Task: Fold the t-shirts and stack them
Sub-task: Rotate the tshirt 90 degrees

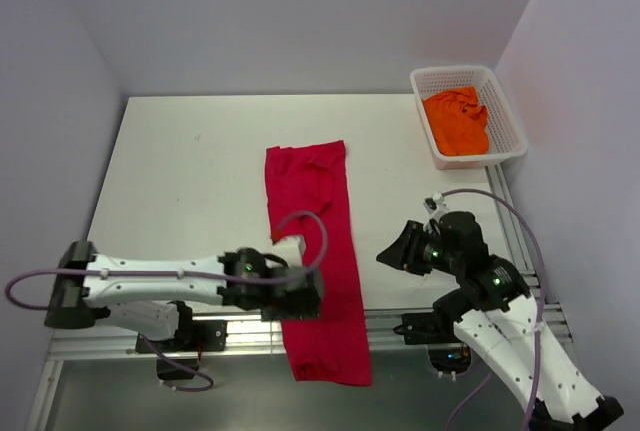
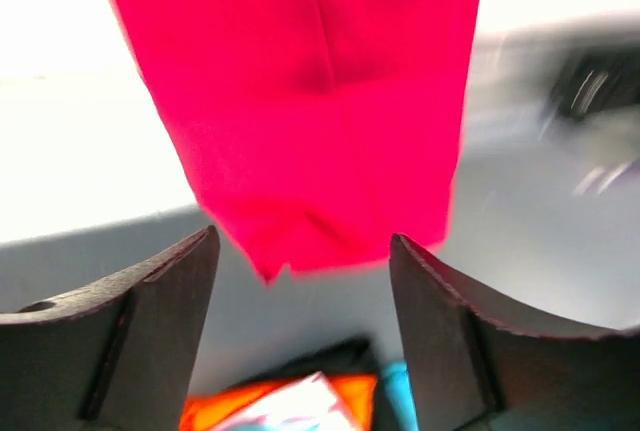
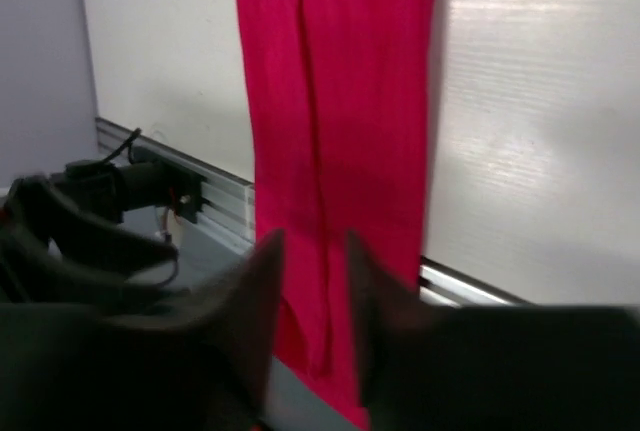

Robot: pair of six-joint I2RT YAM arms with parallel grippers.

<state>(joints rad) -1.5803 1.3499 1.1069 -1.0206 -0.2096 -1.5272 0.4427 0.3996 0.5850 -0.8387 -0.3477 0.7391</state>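
Pale walls (image 1: 300, 21) boxed in the white bench (image 1: 180, 171); left hand (image 1: 308, 296) spread, empty, over the crimson t-shirt (image 1: 325, 221), a long strip overhanging the near edge; right hand (image 1: 392, 251) narrowly parted, empty; orange t-shirt (image 1: 458, 123) crumpled in the far-right basket (image 1: 506, 101)

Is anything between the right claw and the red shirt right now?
Nothing visible. The right claw sits just to the right of the red shirt, apart from it, with only bare table between them.
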